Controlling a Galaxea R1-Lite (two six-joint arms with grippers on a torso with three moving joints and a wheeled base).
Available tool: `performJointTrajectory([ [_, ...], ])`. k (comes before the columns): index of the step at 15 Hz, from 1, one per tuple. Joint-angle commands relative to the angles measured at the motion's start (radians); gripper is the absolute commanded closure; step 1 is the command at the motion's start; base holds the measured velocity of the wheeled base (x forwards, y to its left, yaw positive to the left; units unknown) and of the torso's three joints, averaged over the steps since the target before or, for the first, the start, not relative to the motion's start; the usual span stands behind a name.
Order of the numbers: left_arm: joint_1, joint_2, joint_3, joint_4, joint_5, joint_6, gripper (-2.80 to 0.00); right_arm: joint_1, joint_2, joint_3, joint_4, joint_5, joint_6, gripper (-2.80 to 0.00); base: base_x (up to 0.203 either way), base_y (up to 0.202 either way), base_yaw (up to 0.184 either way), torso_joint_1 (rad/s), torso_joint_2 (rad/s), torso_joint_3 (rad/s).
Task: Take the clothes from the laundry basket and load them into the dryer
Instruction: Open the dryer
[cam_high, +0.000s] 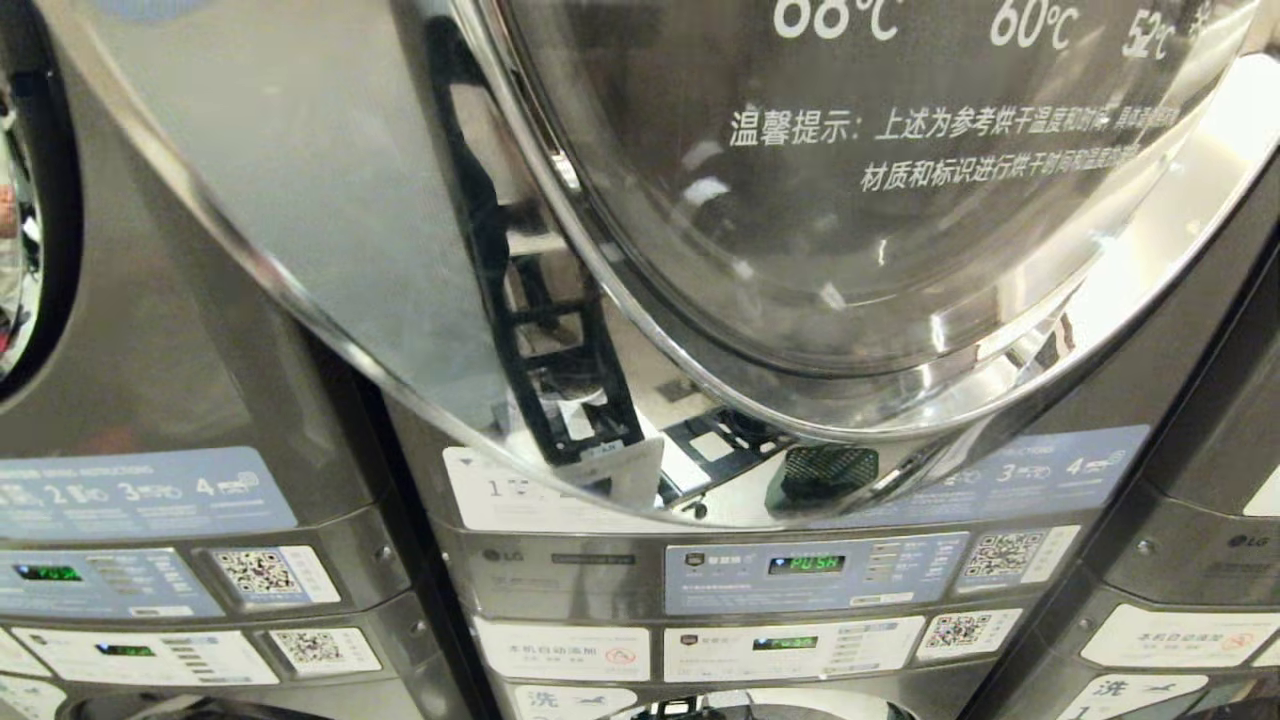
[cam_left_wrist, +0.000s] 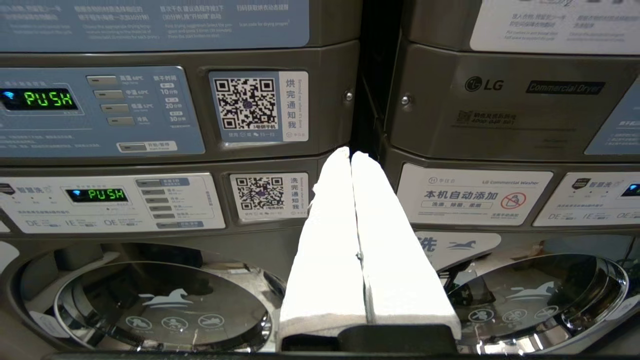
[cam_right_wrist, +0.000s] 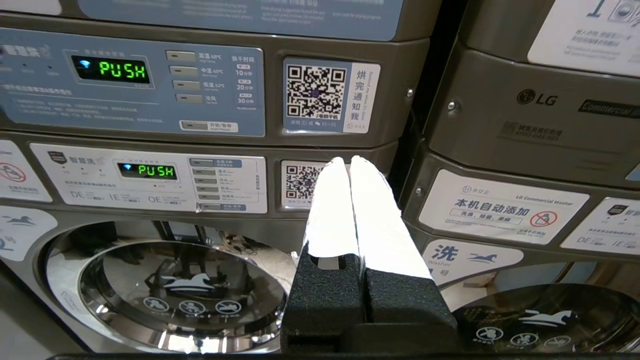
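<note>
Head view: the dryer door (cam_high: 850, 200), a round chrome-rimmed glass port printed with temperature figures, fills the upper part of the frame and appears closed; directly beneath it runs the dryer control panel (cam_high: 815, 572), its green display reading PUSH; a second panel (cam_high: 790, 645) of the washer stacked below sits just under that. Left wrist view: the left tool (cam_left_wrist: 351, 156), clenched on nothing with its white fingers (cam_left_wrist: 330, 240) pressed flat together, points at the seam between two neighbouring machines, level with the lower panels and above the washer door (cam_left_wrist: 165, 305). Right wrist view: the right tool (cam_right_wrist: 348, 161), likewise clenched and empty, points at the QR sticker (cam_right_wrist: 300, 182) on the washer panel of the machine, its long axis roughly level and aimed straight at the machine front. Neither the laundry basket nor any clothes appear in any view, so their place cannot be told; no arm shows in the head view. The governing relation, as a judgement: the dryer door lies above both tools, which sit at washer height; both seem about equally near, so the door must be opened and the basket found before any loading; the task appears barely begun.
</note>
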Motion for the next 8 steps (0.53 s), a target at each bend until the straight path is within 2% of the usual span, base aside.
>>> performJointTrajectory([
  [1, 0.0, 0.0, 0.0, 0.001, 0.0, 0.0, 0.0, 0.0, 0.001, 0.0, 0.0, -0.001, 0.004, 0.0, 0.0, 0.0, 0.0, 0.002, 0.0, 0.192],
  [8, 0.0, 0.0, 0.0, 0.0, 0.0, 0.0, 0.0, 0.0, 0.001, 0.0, -0.001, -0.002, 0.018, 0.0, 0.0, 0.0, 0.0, 0.002, 0.0, 0.197],
])
